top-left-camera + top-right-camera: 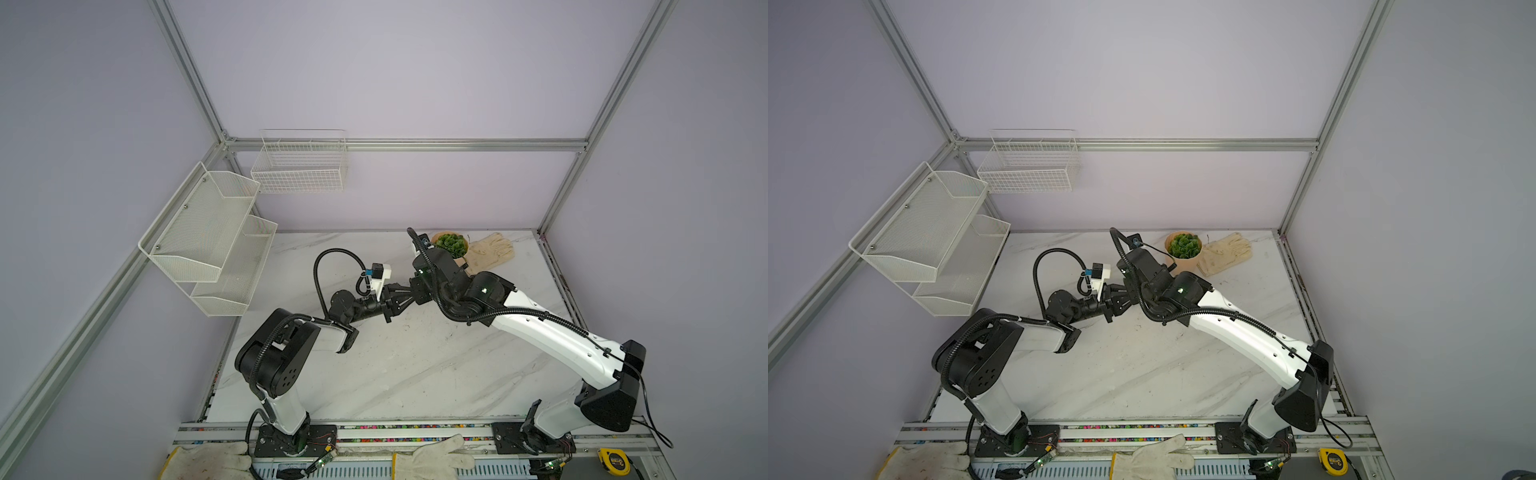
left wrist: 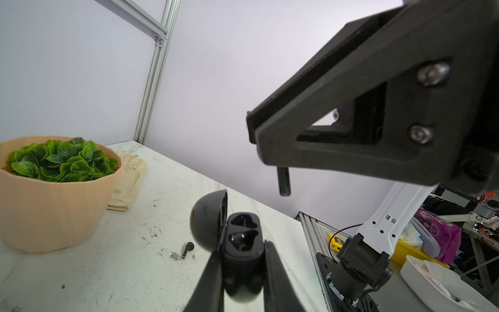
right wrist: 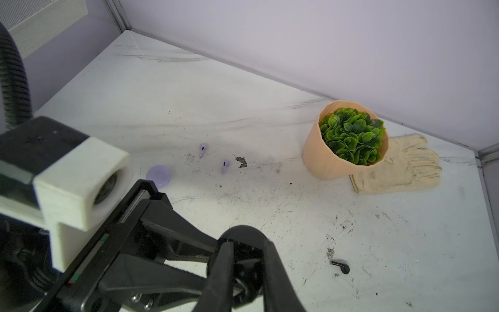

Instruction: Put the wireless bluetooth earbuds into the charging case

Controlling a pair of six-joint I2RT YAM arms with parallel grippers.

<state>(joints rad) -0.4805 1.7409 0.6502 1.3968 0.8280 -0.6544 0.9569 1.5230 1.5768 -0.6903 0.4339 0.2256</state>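
My left gripper [image 2: 243, 251] is shut on the black charging case [image 2: 244, 232], whose lid stands open over two empty wells. Just above the case, my right gripper [image 2: 253, 128] is shut on a black earbud [image 2: 283, 181] with its stem pointing down. In the right wrist view the right gripper [image 3: 247, 251] hangs over the case [image 3: 243, 233]. A second black earbud [image 3: 341, 266] lies on the table. Two lilac earbuds [image 3: 203, 150] [image 3: 225, 166] lie near a closed lilac case [image 3: 159, 175]. In both top views the grippers meet mid-table [image 1: 405, 295] [image 1: 1125, 297].
A peach pot with a green plant [image 3: 345, 143] and a cream glove [image 3: 402, 167] sit at the back right. A brownish debris bit [image 3: 241, 161] lies by the lilac earbuds. White mesh shelves [image 1: 208, 237] and a wire basket [image 1: 299, 166] hang on the left walls.
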